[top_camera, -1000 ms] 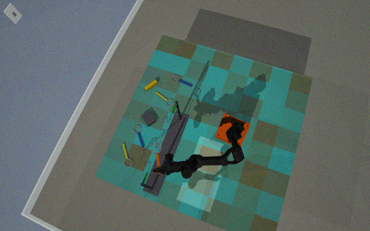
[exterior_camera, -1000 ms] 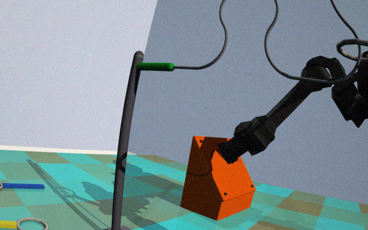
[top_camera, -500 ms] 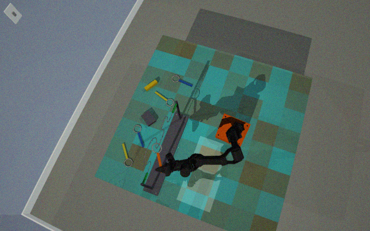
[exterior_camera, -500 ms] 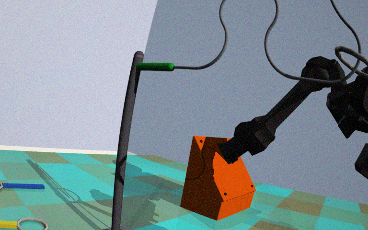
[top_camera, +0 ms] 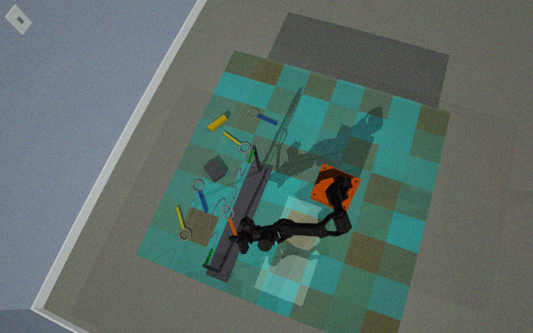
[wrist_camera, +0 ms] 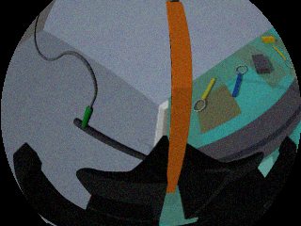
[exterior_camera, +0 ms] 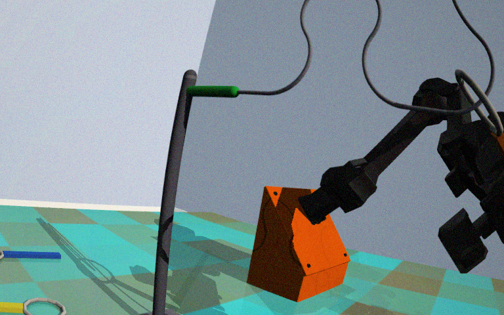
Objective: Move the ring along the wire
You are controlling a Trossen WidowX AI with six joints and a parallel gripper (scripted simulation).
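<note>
Gripper (top_camera: 235,238) (wrist_camera: 173,192) pinches the orange handle (top_camera: 232,227) (wrist_camera: 181,89). Keep the ring (top_camera: 227,211) (exterior_camera: 479,102) centred about the wire (top_camera: 217,201) (exterior_camera: 394,105) (wrist_camera: 92,71); advance slowly.

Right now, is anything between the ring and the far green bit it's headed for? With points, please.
Yes: the bends of thin grey wire (exterior_camera: 309,48), lying between the ring (top_camera: 221,215) (exterior_camera: 479,105) and the green part (top_camera: 251,155) (exterior_camera: 213,91).

From where I stand, the grey wire (top_camera: 234,192) (exterior_camera: 309,48) (wrist_camera: 96,85) is the main thing in the way, looping across the ring's route. In the side view there is open air between the wire's bends and the orange base (exterior_camera: 323,252). Left of that base, a tall post (exterior_camera: 172,167) blocks any low sideways pass, and a green sleeve (exterior_camera: 213,91) juts right from its upper end.
</note>
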